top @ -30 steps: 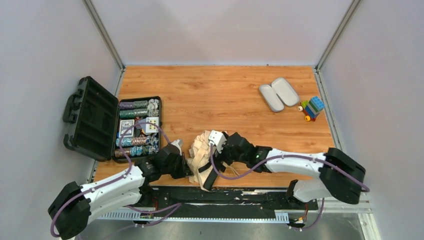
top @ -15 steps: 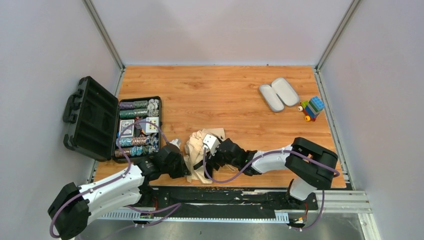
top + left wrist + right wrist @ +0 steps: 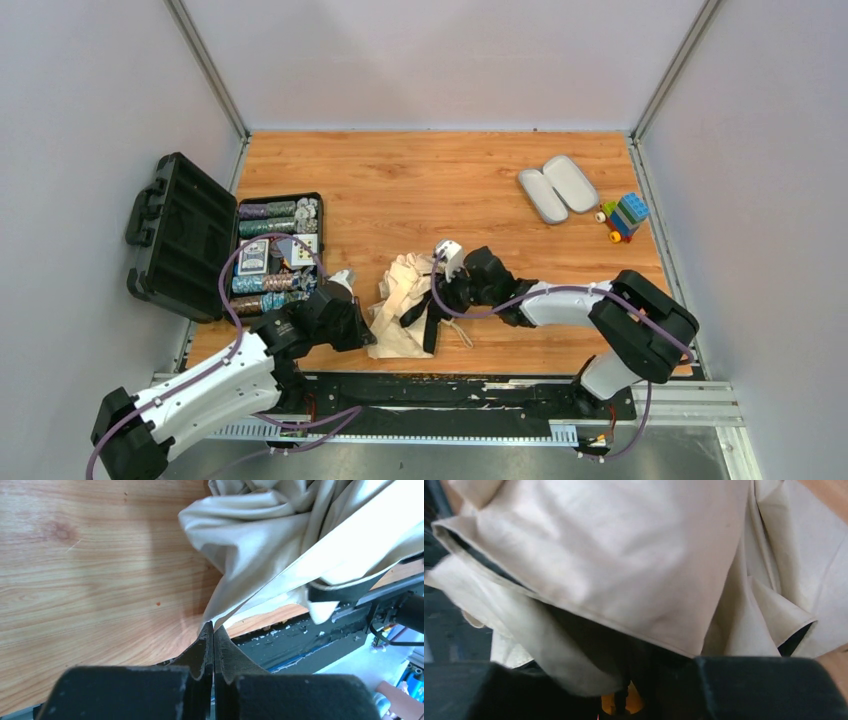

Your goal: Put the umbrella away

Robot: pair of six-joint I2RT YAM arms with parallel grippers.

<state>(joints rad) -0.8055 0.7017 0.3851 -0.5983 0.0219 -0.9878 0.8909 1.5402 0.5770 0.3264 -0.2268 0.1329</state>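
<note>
The umbrella [image 3: 400, 305] lies as a crumpled heap of beige fabric near the table's front edge, with black straps and ribs [image 3: 430, 318] showing on its right side. My left gripper [image 3: 358, 322] sits at its left edge. In the left wrist view this left gripper [image 3: 213, 626] is shut, pinching a corner of the umbrella fabric [image 3: 260, 555] at its tips. My right gripper [image 3: 442, 288] is pushed into the folds from the right. Beige cloth [image 3: 624, 565] fills the right wrist view and drapes over the fingers, so their gap is hidden.
An open black case [image 3: 180, 235] holding poker chips and cards [image 3: 278, 255] stands at the left. A lilac-grey oval hard case [image 3: 557, 188], lying open, and a toy of coloured blocks [image 3: 625, 215] are at the far right. A black rail [image 3: 480, 388] borders the table's front edge.
My right gripper has moved from the table's front edge farther up the table and to the right, its arm folding. The umbrella fabric has spread lower and flatter. The left gripper still pinches the corner.
</note>
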